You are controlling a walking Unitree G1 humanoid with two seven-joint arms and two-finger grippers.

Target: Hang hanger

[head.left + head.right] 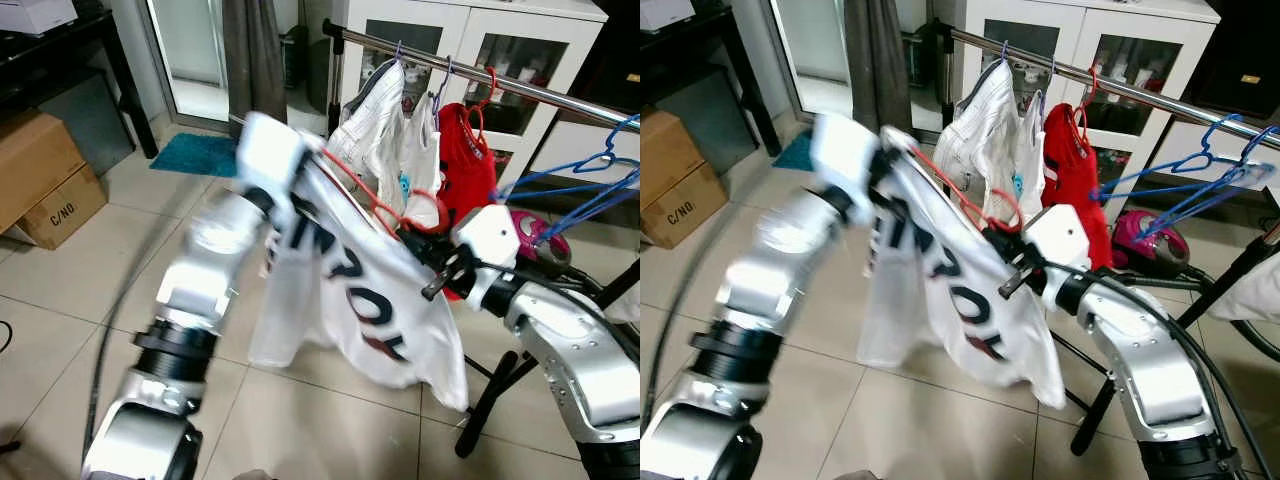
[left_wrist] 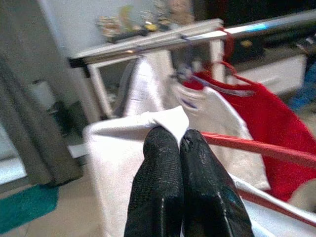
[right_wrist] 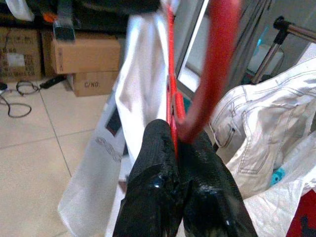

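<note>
between the two claws hangs the red hanger (image 1: 372,200) with a white shirt (image 1: 385,300) draped on it. the left claw (image 2: 178,138) is pressed together on shirt cloth at one end, the right claw (image 3: 177,134) pinches the hanger near its hook. beyond them runs the clothes rail (image 1: 520,88); lift the hook above it, aim for the gap beside the red garment (image 1: 466,160), then lower.

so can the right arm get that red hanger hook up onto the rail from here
Probably yes. The right gripper is shut on the red hanger near its hook, and the rail just beyond has a bare stretch between the red top and the blue hangers.
</note>
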